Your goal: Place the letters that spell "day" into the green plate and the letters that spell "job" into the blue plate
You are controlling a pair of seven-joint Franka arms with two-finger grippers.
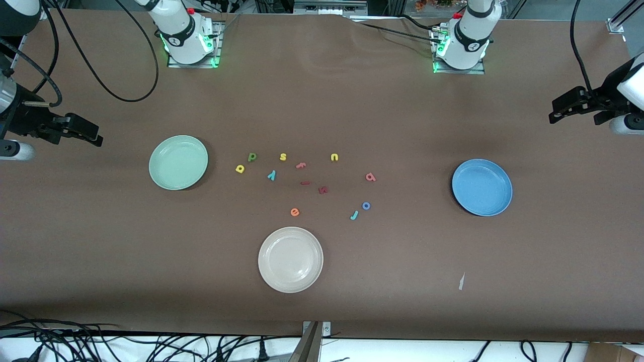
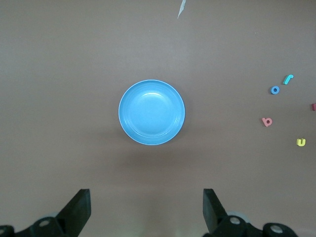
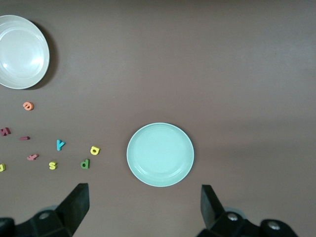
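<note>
The right gripper [image 1: 93, 137] hangs in the air at the right arm's end of the table, with its two fingers spread wide and nothing between them. The arm waits there. The green plate [image 1: 178, 162] sits on the table near it, a bit more toward the middle, and it has nothing in it. In the right wrist view the green plate [image 3: 160, 154] lies just ahead of the open fingers [image 3: 76, 202].

Next come the little letters, all loose on the brown table [image 1: 322, 296] between the two plates. The yellow "a" [image 1: 240, 169], the dark green "d" [image 1: 252, 157] and the light-blue "y" [image 1: 271, 175] lie close together, near the green plate. The yellow "s" [image 1: 283, 157] and yellow "u" [image 1: 334, 157] lie in the same row as the "d".

The cream-white plate [image 1: 291, 259] sits nearer the front camera, with the orange "e" [image 1: 295, 212] just above it in the front view.

The pink-red "b" [image 1: 371, 177], the blue "o" [image 1: 366, 205] and the teal "j" [image 1: 354, 215] lie toward the blue plate [image 1: 482, 187], but apart from it. That plate holds nothing.

The left gripper [image 1: 556, 113] hangs at the left arm's end, waiting, fingers [image 2: 210, 210] wide apart and holding nothing. The blue plate [image 2: 151, 112] lies ahead of it.
</note>
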